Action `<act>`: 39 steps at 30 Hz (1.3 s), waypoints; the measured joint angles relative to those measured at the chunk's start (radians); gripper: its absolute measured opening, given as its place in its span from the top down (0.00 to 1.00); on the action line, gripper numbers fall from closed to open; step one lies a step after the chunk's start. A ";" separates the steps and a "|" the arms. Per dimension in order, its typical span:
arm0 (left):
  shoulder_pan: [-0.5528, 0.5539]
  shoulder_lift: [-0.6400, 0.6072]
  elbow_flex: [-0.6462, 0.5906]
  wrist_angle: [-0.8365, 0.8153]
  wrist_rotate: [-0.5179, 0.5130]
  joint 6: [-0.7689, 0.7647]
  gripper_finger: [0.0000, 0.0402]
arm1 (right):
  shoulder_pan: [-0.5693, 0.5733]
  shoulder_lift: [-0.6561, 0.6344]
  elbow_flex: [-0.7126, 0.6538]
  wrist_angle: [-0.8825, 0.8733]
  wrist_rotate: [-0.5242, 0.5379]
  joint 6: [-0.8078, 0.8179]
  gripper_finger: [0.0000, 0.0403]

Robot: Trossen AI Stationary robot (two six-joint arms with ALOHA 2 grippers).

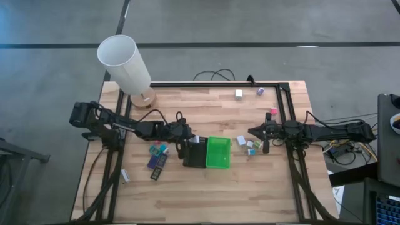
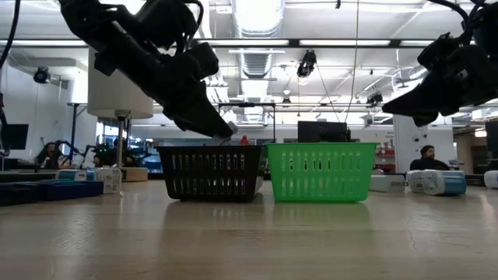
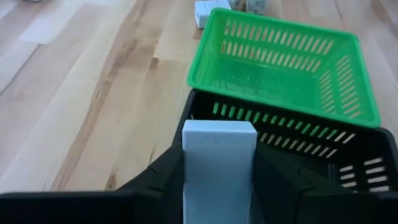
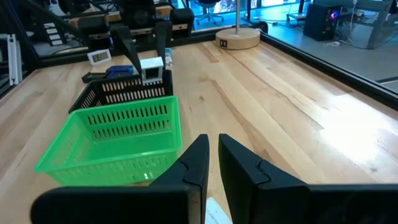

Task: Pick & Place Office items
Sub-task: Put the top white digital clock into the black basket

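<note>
My left gripper (image 1: 192, 139) is shut on a small white block (image 3: 219, 167), one of the office items, just above the left rim of the black tray (image 1: 194, 156). A green tray (image 1: 218, 152) stands against the black tray's right side. Loose items lie on the table: teal and dark-blue pieces (image 1: 157, 156) left of the trays, small blocks (image 1: 250, 145) right of them, and a white (image 1: 239, 94), a purple (image 1: 260, 91) and a pink (image 1: 273, 110) block farther back. My right gripper (image 4: 212, 163) hangs shut above the table, right of the green tray, with nothing in it. My left gripper pinches the white block by its two opposite side faces (image 3: 186, 174) between its two fingers. The fingers come from the table's left, slanting downward. The block is lifted clear, its free end (image 4: 151, 65) jutting out past the fingertips over the black tray's rim.
A tall white lampshade cylinder (image 1: 125, 62) on a wooden base stands at the table's far left corner. A black frame rail (image 1: 212, 84) runs along the far edge and down both sides. Bare wood lies in front of the trays.
</note>
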 joint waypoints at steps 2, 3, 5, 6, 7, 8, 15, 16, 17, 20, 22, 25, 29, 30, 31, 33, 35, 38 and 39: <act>0.001 0.000 0.000 0.001 0.000 0.000 0.63 | 0.000 0.005 0.000 0.000 0.000 0.004 0.91; 0.001 0.000 0.000 0.000 0.000 0.001 0.63 | 0.000 0.007 0.000 0.000 0.000 0.004 0.91; 0.001 0.000 0.000 0.000 0.004 0.003 0.63 | 0.000 0.010 0.000 0.000 0.000 0.004 0.91; 0.001 0.000 0.000 0.000 0.008 0.003 0.63 | 0.000 0.011 0.000 0.000 0.000 0.004 0.91; 0.001 0.000 0.000 -0.001 0.011 0.003 0.63 | 0.000 0.011 0.000 0.000 0.000 0.004 0.91; 0.001 0.000 0.000 -0.004 0.014 0.003 0.63 | 0.000 0.011 0.000 0.000 0.000 0.005 0.91; 0.004 0.000 0.000 -0.027 0.018 0.003 0.63 | 0.000 0.010 0.000 0.000 0.000 0.019 0.91; 0.005 0.000 0.000 -0.027 0.019 0.003 0.63 | 0.000 0.010 0.000 0.000 0.000 0.019 0.91; 0.006 0.000 0.000 -0.027 0.020 0.003 0.63 | 0.000 0.010 0.000 0.000 0.000 0.019 0.91; 0.011 0.000 0.000 -0.027 0.023 0.003 0.63 | 0.000 0.010 0.000 0.000 0.000 0.019 0.91; 0.015 0.000 0.000 -0.027 0.023 0.003 0.63 | 0.000 0.010 0.000 0.000 0.000 0.019 0.91; 0.019 0.000 0.000 -0.027 0.023 0.002 0.63 | 0.000 0.011 0.000 0.000 0.000 0.011 0.91; 0.019 0.000 0.000 -0.027 0.026 -0.002 0.63 | 0.000 0.011 0.000 0.000 0.000 0.000 0.91; 0.019 0.000 0.000 -0.027 0.026 -0.002 0.63 | 0.000 0.011 0.000 0.000 0.000 0.000 0.91; 0.019 0.000 0.000 -0.027 0.026 -0.002 0.63 | 0.000 0.011 0.000 0.000 0.000 0.001 0.91; 0.019 0.000 0.000 -0.027 0.026 -0.002 0.63 | 0.000 0.011 0.000 0.000 0.000 0.004 0.91; 0.019 0.000 0.000 -0.027 0.027 -0.005 0.63 | 0.000 0.011 0.000 0.000 0.000 0.004 0.91; 0.019 0.000 0.000 -0.027 0.031 -0.005 0.63 | 0.000 0.011 0.000 0.000 0.000 0.006 0.91; 0.019 0.000 0.000 -0.027 0.033 -0.005 0.63 | 0.000 0.011 0.000 0.000 0.000 0.007 0.91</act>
